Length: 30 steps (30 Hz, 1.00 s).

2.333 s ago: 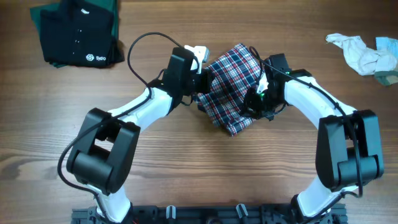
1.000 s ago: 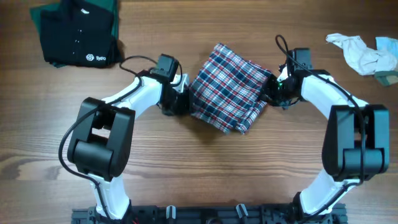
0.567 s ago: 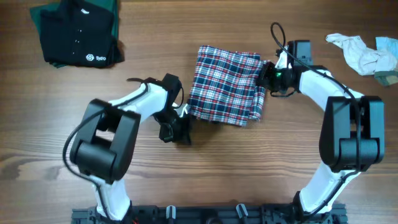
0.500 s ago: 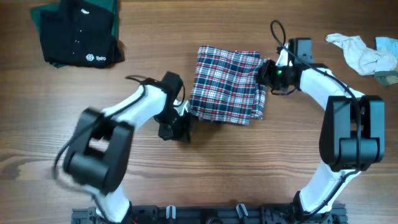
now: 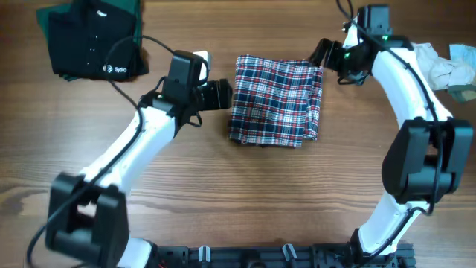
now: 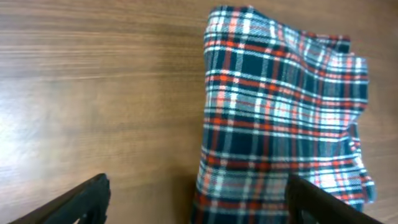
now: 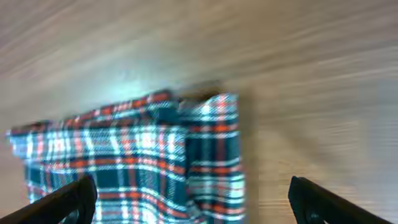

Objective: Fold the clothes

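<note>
Plaid shirt point(image 5: 275, 100) lies folded; only overhead shows the black garment point(image 5: 89, 45).

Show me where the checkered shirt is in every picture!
Overhead: the shirt lies folded in the upper middle.
Left wrist: the shirt fills the right half.
Right wrist: the shirt sits in the lower left.
Shared landmark: the wooden table under it.
</note>
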### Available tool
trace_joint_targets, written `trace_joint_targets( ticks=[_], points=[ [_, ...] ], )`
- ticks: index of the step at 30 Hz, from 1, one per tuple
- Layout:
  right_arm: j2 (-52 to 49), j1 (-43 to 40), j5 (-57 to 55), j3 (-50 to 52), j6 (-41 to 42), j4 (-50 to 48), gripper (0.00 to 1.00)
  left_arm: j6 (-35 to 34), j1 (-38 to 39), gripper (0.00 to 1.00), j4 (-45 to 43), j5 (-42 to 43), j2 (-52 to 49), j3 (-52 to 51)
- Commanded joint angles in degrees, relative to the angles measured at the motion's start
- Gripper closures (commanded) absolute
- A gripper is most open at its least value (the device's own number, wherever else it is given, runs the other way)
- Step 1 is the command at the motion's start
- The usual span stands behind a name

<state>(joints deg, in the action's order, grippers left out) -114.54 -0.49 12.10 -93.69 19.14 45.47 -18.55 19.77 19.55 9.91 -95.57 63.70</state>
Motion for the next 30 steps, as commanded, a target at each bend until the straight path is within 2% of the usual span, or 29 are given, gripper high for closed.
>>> trace_joint_targets(
  ticks=[1, 3, 9, 14, 22, 23, 24, 29, 30],
  points=[
    [-0.17, -2.01, -4.37, -3.98, -0.76, 3.76, 0.00, 3.54, -0.57, 0.10, -4.46, 6.10, -7.50, -0.24],
    [0.07, -2.99, -2.49, -3.98, -1.20, 5.60, 0.00, 6.60, -0.57, 0.09, -8.28, 10.36, -11.21, -0.24],
    [0.07, -4.46, 3.48, -3.98, -5.60, 10.97, 0.00, 6.58, -0.68, 0.07, -13.62, 16.13, -16.81, -0.24],
    [0.07, -4.46, 3.89, -3.98, -5.66, 13.38, 0.00, 7.87, -0.68, 0.07, -14.91, 23.93, -19.58, -0.11],
    [0.07, -4.46, 4.94, -3.98, -5.62, 15.04, 0.00, 8.63, -0.37, 0.07, -15.50, 29.94, -22.91, 0.87],
    [0.07, -4.46, 4.96, -3.98, -5.62, 15.17, 0.00, 9.25, -0.20, 0.12, -15.50, 30.77, -22.95, 0.87],
    [0.07, -4.46, 4.96, -3.98, -5.60, 15.26, 0.00, 9.18, -0.02, 0.25, -15.43, 30.84, -22.95, 0.90],
    [0.07, -4.46, 6.01, -3.98, -5.57, 15.72, 0.00, 9.20, -0.02, 0.94, -12.41, 30.99, -22.95, 1.90],
    [0.07, -4.46, 6.01, -3.98, -5.55, 15.72, 0.00, 9.20, -0.09, 0.96, -12.37, 30.99, -22.95, 1.90]
  ],
)
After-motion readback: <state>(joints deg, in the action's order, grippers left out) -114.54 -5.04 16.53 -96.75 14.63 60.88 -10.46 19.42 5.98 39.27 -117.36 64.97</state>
